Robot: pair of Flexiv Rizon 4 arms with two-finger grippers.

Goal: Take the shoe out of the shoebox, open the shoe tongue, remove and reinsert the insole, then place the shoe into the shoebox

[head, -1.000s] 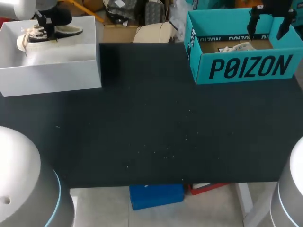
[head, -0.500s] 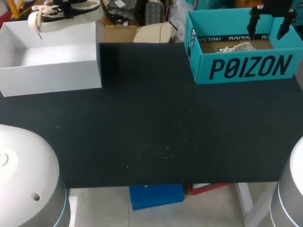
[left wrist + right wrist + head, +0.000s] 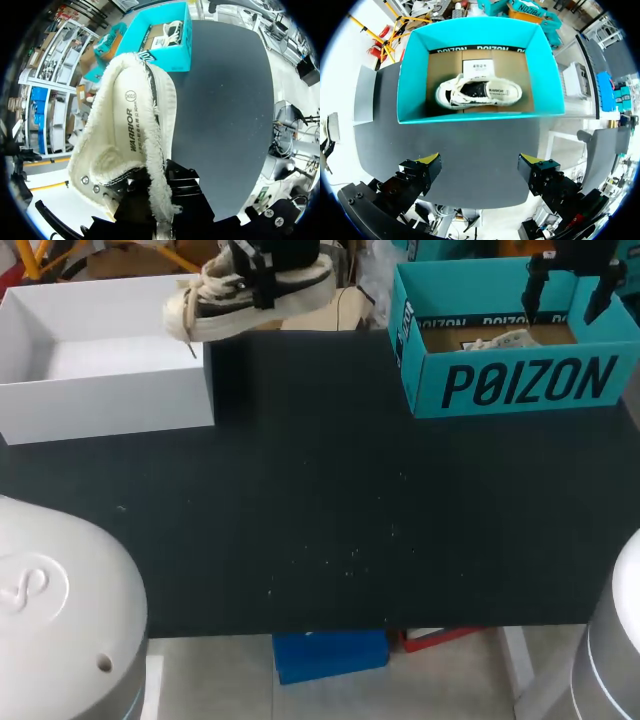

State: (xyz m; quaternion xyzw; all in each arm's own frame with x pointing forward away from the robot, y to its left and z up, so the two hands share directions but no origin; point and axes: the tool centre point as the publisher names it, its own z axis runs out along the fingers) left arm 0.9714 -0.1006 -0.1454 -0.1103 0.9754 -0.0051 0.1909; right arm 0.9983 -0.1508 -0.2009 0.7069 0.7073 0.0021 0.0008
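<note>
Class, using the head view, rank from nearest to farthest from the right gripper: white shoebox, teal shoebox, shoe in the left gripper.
1. teal shoebox, under the right gripper.
2. shoe, in the left gripper, left of middle.
3. white shoebox, far left.

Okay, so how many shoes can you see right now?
2. One shoe is held in the left jaws, in the air beside the white box; the other shoe lies inside the teal box.
</note>
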